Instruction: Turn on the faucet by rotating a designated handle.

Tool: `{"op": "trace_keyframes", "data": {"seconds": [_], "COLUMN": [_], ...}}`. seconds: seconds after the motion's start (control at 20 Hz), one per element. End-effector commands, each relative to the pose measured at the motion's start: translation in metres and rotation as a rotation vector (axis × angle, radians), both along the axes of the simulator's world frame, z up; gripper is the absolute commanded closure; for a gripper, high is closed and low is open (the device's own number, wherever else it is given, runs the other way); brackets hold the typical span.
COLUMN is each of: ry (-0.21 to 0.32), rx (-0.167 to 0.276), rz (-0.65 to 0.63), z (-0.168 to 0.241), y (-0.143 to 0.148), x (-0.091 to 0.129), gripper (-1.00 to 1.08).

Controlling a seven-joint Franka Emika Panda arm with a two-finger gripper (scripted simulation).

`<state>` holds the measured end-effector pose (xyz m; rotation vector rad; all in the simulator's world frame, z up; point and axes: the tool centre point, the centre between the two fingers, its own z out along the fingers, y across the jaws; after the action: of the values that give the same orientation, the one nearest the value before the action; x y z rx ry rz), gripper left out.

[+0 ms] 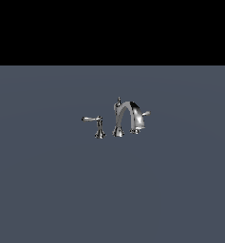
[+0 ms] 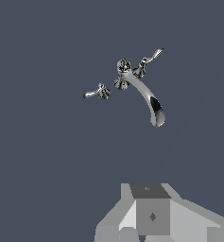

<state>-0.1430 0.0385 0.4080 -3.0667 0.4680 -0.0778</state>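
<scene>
Looks like the approach step: the claw (image 2: 151, 222) sits well short of the faucet (image 1: 126, 118), holding nothing, can't tell how open, so next it needs to reach ahead to the stubby handle (image 1: 143, 114).

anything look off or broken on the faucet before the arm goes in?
Nothing stands out. The faucet stands upright and intact on the grey surface, both levers in place, including the handle. The gripper hangs well clear of it.
</scene>
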Motion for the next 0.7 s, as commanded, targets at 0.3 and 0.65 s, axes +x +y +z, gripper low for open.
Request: {"op": "trace_keyframes", "data": {"seconds": [0.3, 0.65], "ry": [0.01, 0.019], "rx": [0.003, 0.003], "rz": [-0.171, -0.307], "z": [-0.054, -0.097], "y": [-0.007, -0.02], "x": [0.058, 0.103], "gripper": [1.08, 1.08]}}
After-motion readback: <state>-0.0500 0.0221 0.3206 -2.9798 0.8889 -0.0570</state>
